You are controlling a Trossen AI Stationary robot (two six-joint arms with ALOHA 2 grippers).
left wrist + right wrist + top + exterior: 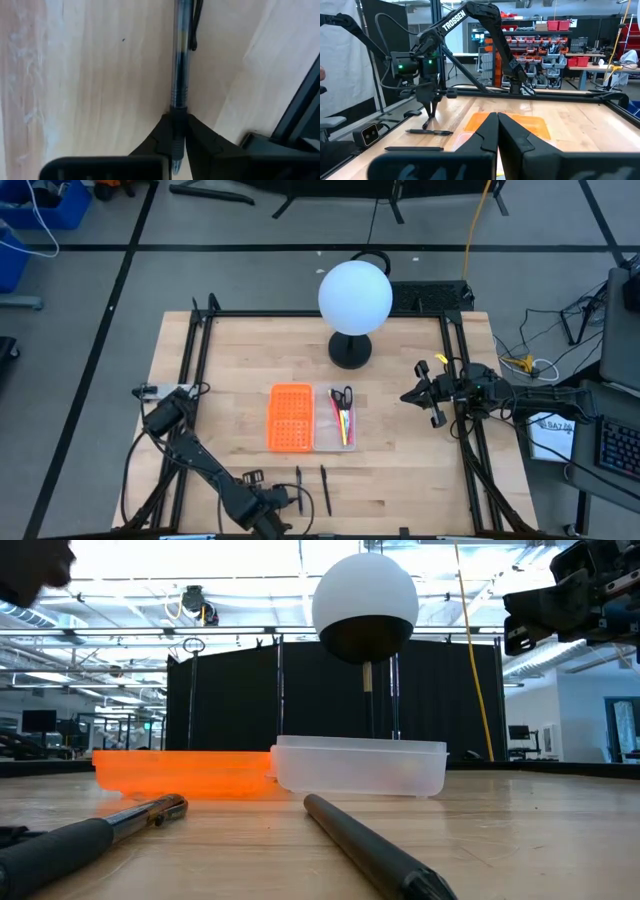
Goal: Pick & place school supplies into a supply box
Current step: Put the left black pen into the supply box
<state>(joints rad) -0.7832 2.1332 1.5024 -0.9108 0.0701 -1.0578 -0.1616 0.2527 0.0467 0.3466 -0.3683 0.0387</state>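
Observation:
My left gripper [178, 150] is at the table's near edge [291, 498], shut on the left one of two black pens [298, 479]. The second black pen [325, 489] lies flat beside it. The clear supply box [343, 442] sits mid-table and holds black-handled scissors [342, 397] and pink, yellow and red-orange pens [344, 423]. My right gripper [408, 395] hangs shut above the table's right side, touching nothing; in the low view it is high up [520, 625]. My left gripper pinches the black pen between its two fingers [161, 136] at the rubber grip section [178, 114], close to the writing tip. The fingers come from above, pointing down [429, 117], and close across the pen. The pen lies level on the table.
An orange perforated plastic rectangle [291, 417] lies against the box's left side. A white globe lamp on a black foot [354, 298] stands at the far middle. Black frame rails [455, 380] run along the table's sides. Bare wood lies between the box and the near pens.

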